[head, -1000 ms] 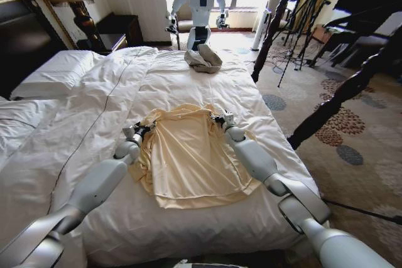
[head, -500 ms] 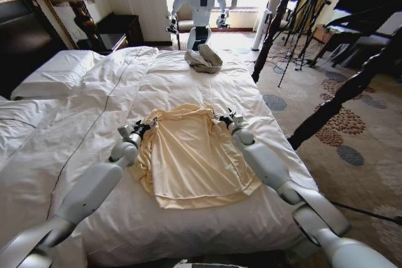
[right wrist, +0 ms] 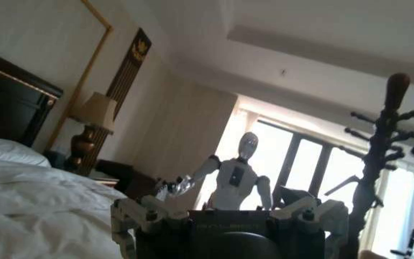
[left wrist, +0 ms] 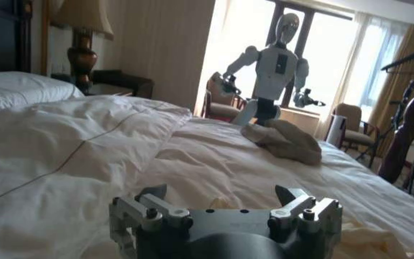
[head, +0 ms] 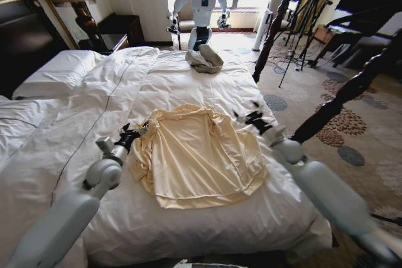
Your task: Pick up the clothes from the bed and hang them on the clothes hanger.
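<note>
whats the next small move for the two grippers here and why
Probably draw both grippers further away from the shirt's shoulders, as they have just let go of the fabric. The shirt lies flat on the bed, unheld; the left gripper sits open by its left shoulder, and the right gripper sits open, off to the right, clear of the cloth.

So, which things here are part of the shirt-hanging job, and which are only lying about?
Job:
- cream shirt, flat on the bed
- left gripper and right gripper, open, beside the shirt

Lying about:
- grey-beige bundle
- pillow
- lamp
- white robot figure
- tripods
</note>
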